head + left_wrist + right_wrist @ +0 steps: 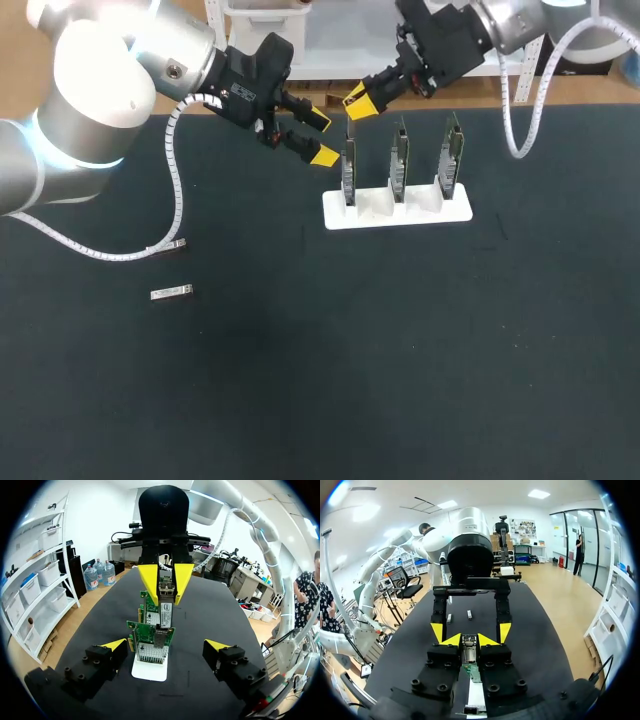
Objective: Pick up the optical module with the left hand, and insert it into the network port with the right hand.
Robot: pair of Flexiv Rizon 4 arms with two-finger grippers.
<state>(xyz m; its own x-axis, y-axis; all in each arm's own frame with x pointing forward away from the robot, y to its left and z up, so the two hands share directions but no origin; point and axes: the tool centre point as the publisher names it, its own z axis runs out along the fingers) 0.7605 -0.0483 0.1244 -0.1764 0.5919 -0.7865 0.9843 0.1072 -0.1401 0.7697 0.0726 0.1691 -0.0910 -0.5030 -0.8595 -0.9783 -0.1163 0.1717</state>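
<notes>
Your right end effector is closed on the optical module, pinching it from both sides right over the top edge of the leftmost network card. The left end effector is wide open and holds nothing. It sits just beside that same card, on the left arm's side.

The next move belongs to the right arm. The module's long axis runs roughly upright, in line with the card standing on edge, and the port should lie straight below the fingertips. I can't tell whether the nose is in the port or only at it, because the port mouth is hidden.

My read is that you're at insertion: push straight along the axis, no tilt.

- **Module:** a slim, smooth metal bar.
- **Cards:** three thin green boards, upright in the slots of a white stand. They will likely flex or rock under side load.
- **Spare:** a small silver bar, probably a spare module, lies flat on the dark worktop, well apart.
</notes>
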